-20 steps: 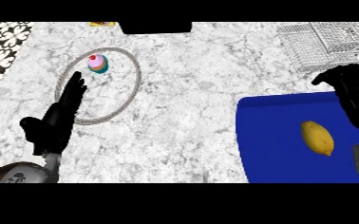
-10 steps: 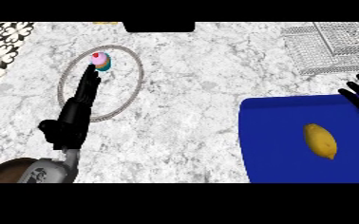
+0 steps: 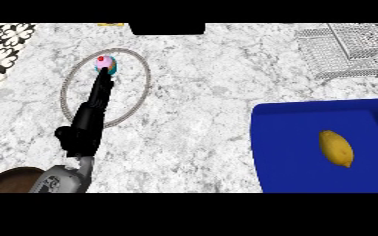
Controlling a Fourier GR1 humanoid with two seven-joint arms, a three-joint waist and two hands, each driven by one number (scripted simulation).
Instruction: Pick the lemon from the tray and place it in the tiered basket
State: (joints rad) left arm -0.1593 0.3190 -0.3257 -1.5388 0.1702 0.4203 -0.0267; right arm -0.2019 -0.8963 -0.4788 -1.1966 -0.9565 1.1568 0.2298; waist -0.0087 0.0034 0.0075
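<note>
Head view: lemon (image 3: 336, 148) lying untouched on the blue tray (image 3: 288, 145), wire basket (image 3: 339, 50) well apart at the top right. Probably light, stiff and a bit slippery; best taken across its middle. Left hand (image 3: 88, 122) with fingers straight and pressed together, tips at the cupcake (image 3: 105, 63); right hand not seen

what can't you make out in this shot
- Right hand: outside the head view entirely.
- Tiered basket: cut off by the right edge, so its tiers can't be told apart.
- Tray: runs past the right and lower edges.
- Cupcake: lower part hidden by the left hand's fingertips; contact unclear.
- Lemon: fully visible.
</note>
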